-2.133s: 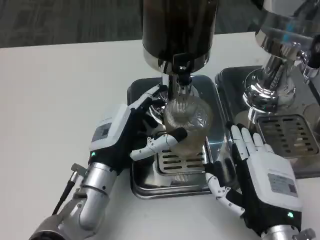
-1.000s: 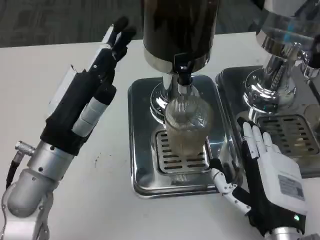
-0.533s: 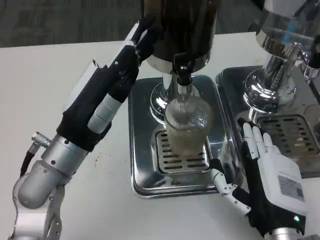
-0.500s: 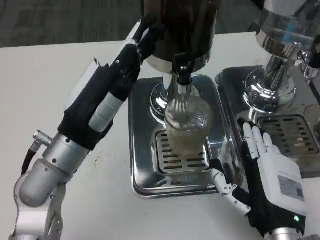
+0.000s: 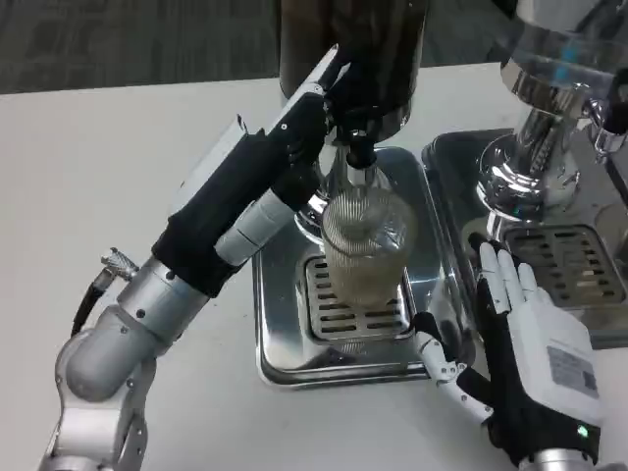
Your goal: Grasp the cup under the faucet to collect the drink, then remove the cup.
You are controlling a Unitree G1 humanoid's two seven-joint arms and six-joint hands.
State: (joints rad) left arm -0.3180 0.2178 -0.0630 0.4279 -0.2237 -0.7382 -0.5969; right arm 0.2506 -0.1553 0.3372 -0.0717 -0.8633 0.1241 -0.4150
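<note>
**benchtop_bob:** Where's the cup sitting in this shot?

**g1_tinkerer:** Dead centre of the frame. It's a clear ribbed one, upright on the slotted grate of the steel drip tray, right under the faucet of the dark drink dispenser at the top middle. Looks empty. Neither robot hand is touching it.

**benchtop_bob:** So what are the hands doing?

**g1_tinkerer:** The left robot hand is up high, reaching diagonally from lower left toward the top centre, fingertips at the dispenser's body just above the faucet. Can't tell whether it's actually gripping anything up there, since the fingers blend into the dark housing. The right robot hand is at the lower right of the frame, back facing up, fingers spread and relaxed, holding nothing. It's parked just beside the tray's right rim, with the thumb near the tray's front corner.

**benchtop_bob:** Anything else on the tabletop?

**g1_tinkerer:** A second, chrome dispenser with its own tray at the upper right.
</note>
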